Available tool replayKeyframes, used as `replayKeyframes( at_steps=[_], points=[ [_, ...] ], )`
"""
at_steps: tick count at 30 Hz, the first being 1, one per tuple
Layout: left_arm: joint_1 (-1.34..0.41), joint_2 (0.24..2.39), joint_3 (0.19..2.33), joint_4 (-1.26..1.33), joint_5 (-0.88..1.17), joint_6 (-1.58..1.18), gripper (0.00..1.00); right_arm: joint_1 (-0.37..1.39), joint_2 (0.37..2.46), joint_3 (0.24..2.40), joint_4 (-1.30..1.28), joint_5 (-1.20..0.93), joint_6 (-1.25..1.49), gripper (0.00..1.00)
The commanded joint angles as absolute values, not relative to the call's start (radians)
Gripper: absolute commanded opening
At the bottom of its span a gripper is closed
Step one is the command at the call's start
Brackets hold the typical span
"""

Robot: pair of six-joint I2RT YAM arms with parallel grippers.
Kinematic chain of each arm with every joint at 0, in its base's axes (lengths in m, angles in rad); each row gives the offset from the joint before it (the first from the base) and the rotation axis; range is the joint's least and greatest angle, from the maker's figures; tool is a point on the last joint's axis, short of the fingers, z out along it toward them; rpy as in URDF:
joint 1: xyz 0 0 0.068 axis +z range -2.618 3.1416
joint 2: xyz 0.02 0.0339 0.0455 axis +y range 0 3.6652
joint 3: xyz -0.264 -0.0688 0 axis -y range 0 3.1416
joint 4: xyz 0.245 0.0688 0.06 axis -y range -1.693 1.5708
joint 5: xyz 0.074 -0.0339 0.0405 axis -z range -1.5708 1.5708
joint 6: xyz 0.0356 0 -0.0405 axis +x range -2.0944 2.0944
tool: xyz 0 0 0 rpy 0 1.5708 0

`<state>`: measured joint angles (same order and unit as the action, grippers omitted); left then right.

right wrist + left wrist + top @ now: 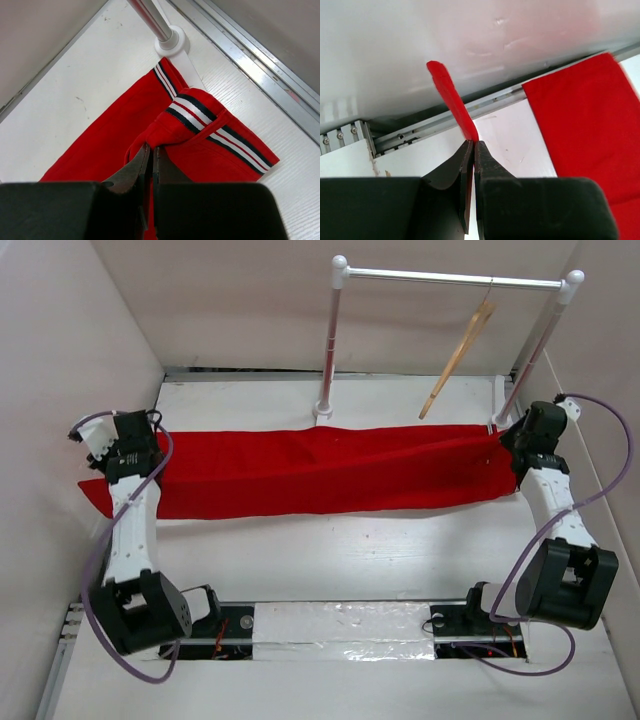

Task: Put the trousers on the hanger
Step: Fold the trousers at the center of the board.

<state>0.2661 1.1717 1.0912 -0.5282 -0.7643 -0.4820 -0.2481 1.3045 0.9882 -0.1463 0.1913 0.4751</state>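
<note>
The trousers (pixel 320 472) lie stretched from left edge to right, the left gripper (pixel 472 145) and right gripper (pixel 151 148) each clamped on an end. I'd raise both level and taut towards the hanger (pixel 458 362), far right corner.

Rail post (pixel 150 20) close by R gripper (pixel 151 149); wall (pixel 470 40) hems L gripper (pixel 472 144).

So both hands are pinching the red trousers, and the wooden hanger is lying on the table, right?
Not quite. The hanger hangs from the white rail, as the top view shows. The left hand and right hand do pinch the trousers.
</note>
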Motion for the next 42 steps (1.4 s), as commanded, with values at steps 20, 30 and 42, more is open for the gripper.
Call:
replayKeyframes(
  at_steps=[20,30,42],
  points=[
    [0.255,1.881,1.588,-0.339,-0.769,-0.423,0.0,-0.242,1.621,1.195,0.018,0.273,0.397,0.0],
    [0.222,2.043,1.756,-0.275,-0.717,-0.361,0.04,-0.233,1.735,1.292,0.008,0.278,0.391,0.03],
    [0.213,1.912,1.605,-0.239,-0.568,-0.403,0.63,-0.224,1.552,1.133,0.095,0.117,0.413,0.87]
  ],
)
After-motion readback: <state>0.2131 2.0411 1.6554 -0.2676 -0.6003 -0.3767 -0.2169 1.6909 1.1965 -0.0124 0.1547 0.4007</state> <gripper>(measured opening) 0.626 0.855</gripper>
